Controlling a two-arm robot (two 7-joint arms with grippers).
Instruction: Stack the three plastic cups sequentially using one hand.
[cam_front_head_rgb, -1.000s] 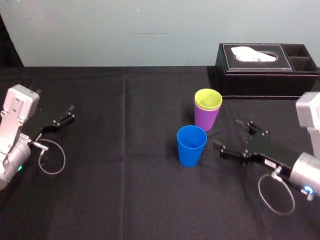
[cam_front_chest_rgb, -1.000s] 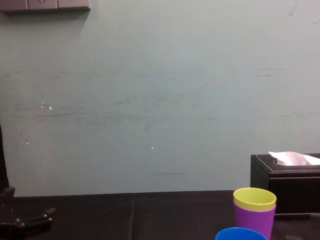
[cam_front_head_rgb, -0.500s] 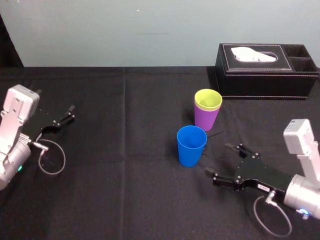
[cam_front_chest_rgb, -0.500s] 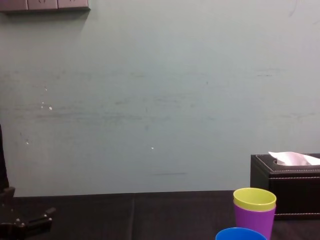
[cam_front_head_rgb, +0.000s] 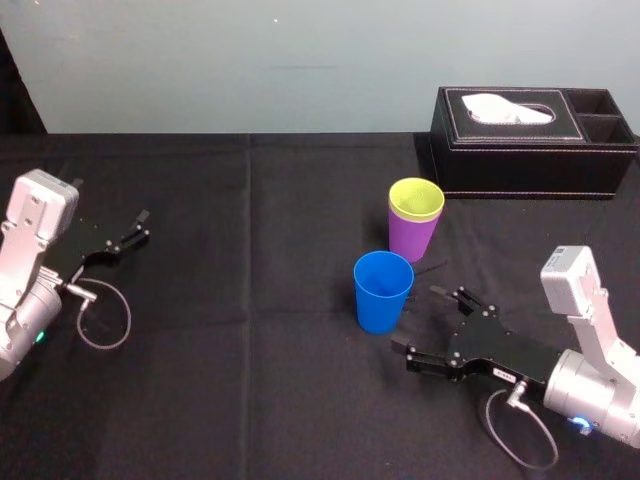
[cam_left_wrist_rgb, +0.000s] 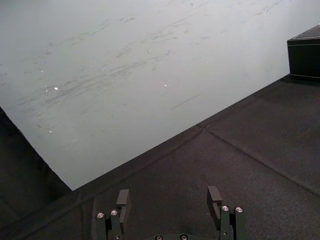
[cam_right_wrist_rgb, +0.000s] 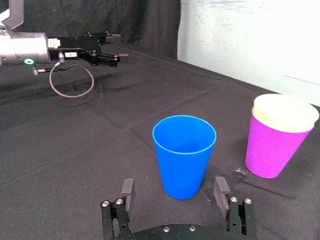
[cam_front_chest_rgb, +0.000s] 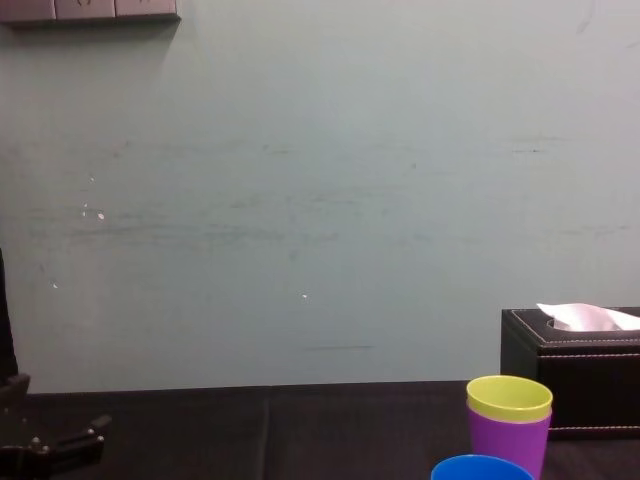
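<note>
The right gripper (cam_front_head_rgb: 416, 319) is low over the black table (cam_front_head_rgb: 250, 380), its fingers spread wide and holding nothing, just beside the upright blue cup (cam_front_head_rgb: 383, 292). Behind this cup, the yellow-green cup (cam_front_head_rgb: 416, 199) sits inside the purple cup (cam_front_head_rgb: 411, 238), near the tissue box (cam_front_head_rgb: 530, 140). The left gripper (cam_front_head_rgb: 140, 226) rests far to the left, also released.

Soft, even light: the pale wall (cam_front_chest_rgb: 320, 200) was bright, the black cloth (cam_front_head_rgb: 200, 380) lay dark and matte, and the blue cup (cam_right_wrist_rgb: 184, 155) carried a mild sheen
</note>
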